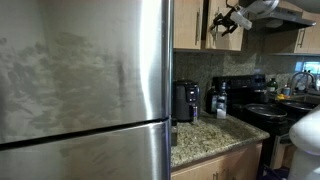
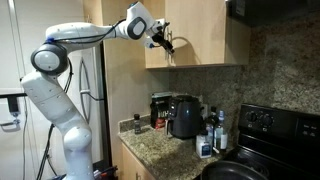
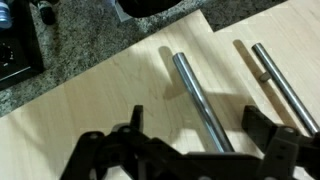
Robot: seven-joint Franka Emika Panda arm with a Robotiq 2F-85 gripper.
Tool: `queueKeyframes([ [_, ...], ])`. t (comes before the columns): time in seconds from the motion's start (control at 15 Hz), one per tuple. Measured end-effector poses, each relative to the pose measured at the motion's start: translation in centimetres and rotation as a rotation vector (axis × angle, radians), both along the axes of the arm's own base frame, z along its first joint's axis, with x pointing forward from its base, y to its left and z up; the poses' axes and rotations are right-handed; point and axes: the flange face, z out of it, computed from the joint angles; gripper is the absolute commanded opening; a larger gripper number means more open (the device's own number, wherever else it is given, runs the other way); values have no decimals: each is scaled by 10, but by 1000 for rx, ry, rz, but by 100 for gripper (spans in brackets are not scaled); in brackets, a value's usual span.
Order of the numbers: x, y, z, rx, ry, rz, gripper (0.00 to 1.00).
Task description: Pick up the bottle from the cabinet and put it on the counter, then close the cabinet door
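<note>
the gripper [image 3: 195, 130] is up at the wall cabinet [image 2: 236, 35], its black fingers [image 3: 110, 155] spread wide and holding nothing. in the wrist view a brushed-metal bar handle [image 3: 200, 95] runs between them, though i can't tell whether either finger touches it. that handle sits on the cabinet door [image 3: 110, 95], a flat light-brown wooden panel that looks flush with the neighbouring door [image 3: 295, 40], which has a second handle [image 3: 282, 85] of the same kind. in an exterior view the gripper [image 2: 165, 42] meets the door front [image 2: 195, 35] near its lower corner, at the end of the white arm [image 2: 70, 60], which rises from beside the counter. below the doors lies the counter [image 2: 160, 160], speckled beige-brown granite. the bottle [image 2: 205, 147], small and whitish with a bluish part, stands on it near the front edge, just beside the black stove [image 2: 265, 125] and in front of the black air fryer [image 2: 183, 115]. other small dark bottles cluster close behind it. their labels are too small to read, and no writing on the air fryer can be made out. in an exterior view the stainless-steel fridge [image 1: 80, 80] fills most of the picture, with the gripper [image 1: 228, 20] high beyond it.
</note>
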Motion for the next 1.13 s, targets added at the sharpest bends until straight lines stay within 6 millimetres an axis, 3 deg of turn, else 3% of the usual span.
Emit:
queueKeyframes([
  [0.33,26,-10,-6,-1,54,-19,100],
  [0.53,24,-8,-18,-53,146,-11,100],
  [0.73,-9,-13,-18,-169,248,-53,100],
  [1.0,-87,-20,-5,-232,277,-91,100],
  [1.13,-91,-19,-1,-231,267,-91,100],
])
